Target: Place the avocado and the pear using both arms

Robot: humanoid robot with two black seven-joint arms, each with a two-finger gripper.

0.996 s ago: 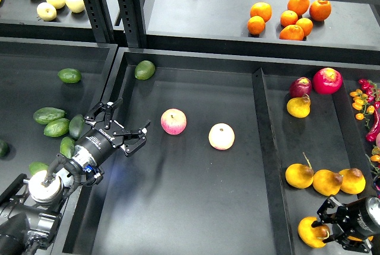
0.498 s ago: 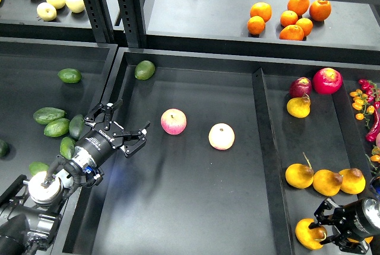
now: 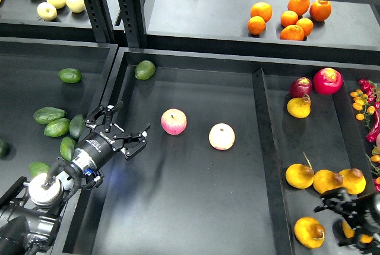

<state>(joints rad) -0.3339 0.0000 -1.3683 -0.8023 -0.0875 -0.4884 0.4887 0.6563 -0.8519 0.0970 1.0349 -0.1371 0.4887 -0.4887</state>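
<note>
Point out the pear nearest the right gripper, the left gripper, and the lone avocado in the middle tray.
pear (image 3: 309,232), head view, on its yellow-orange body.
left gripper (image 3: 126,128), head view, midway between its open fingertips.
avocado (image 3: 144,69), head view, middle of its green skin.

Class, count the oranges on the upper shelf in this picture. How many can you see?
7, all clustered on the back shelf at upper right: oranges at. Some overlap.

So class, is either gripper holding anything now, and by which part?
Nothing is held. The left gripper is open and empty; the right gripper is beside the pear, not gripping it.
</note>
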